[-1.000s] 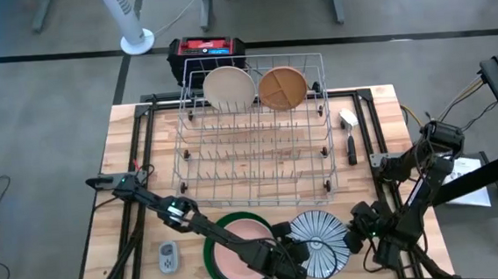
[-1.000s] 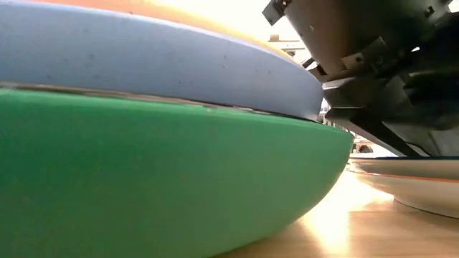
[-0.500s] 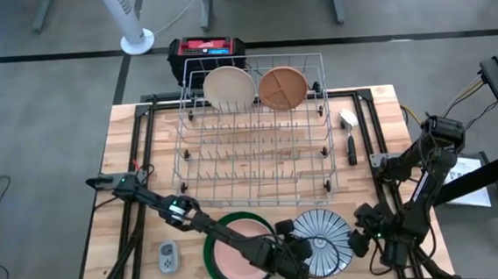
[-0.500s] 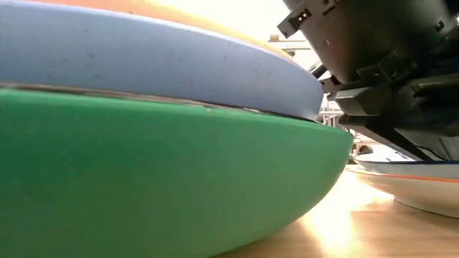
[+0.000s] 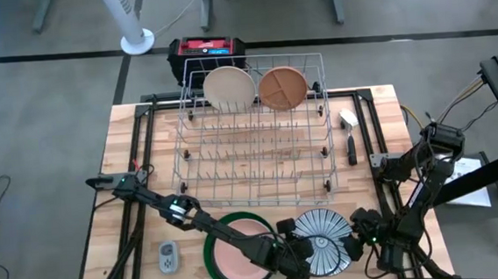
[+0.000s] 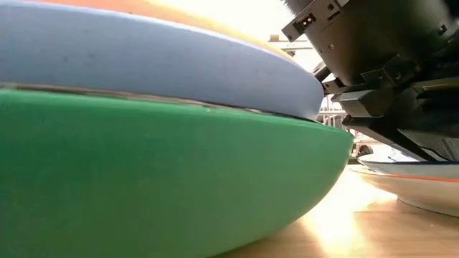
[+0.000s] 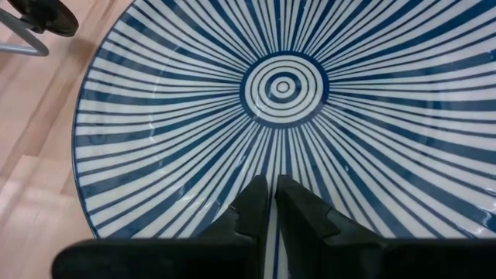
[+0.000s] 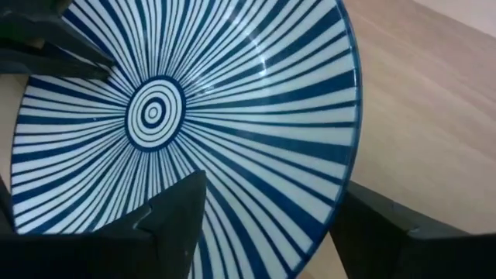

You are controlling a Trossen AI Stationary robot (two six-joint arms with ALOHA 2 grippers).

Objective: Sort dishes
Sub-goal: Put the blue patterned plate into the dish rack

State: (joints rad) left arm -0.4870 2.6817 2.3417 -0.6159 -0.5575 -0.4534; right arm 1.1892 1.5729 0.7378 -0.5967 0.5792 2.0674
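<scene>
Now two dark robot arms meet over one round blue-white striped plate that lies flat on the wooden bench. Thin blue lines run out from small rings in its middle, and it looks smooth and shiny. The left hand is clenched, its two fingers pressed together over the plate between its rim and its middle rings. The right hand is open, one finger over the plate and one past its rim. Just beside the left hand sits a stack of three dishes: a big green bowl at the bottom, a blue plate on it, and a pink plate on top. Far from both hands, two more round plates stand up on their edges in one silver wire rack, a cream plate and a tan plate side by side. One small grey gadget lies on the bench near the green bowl. The floor around the bench is grey
</scene>
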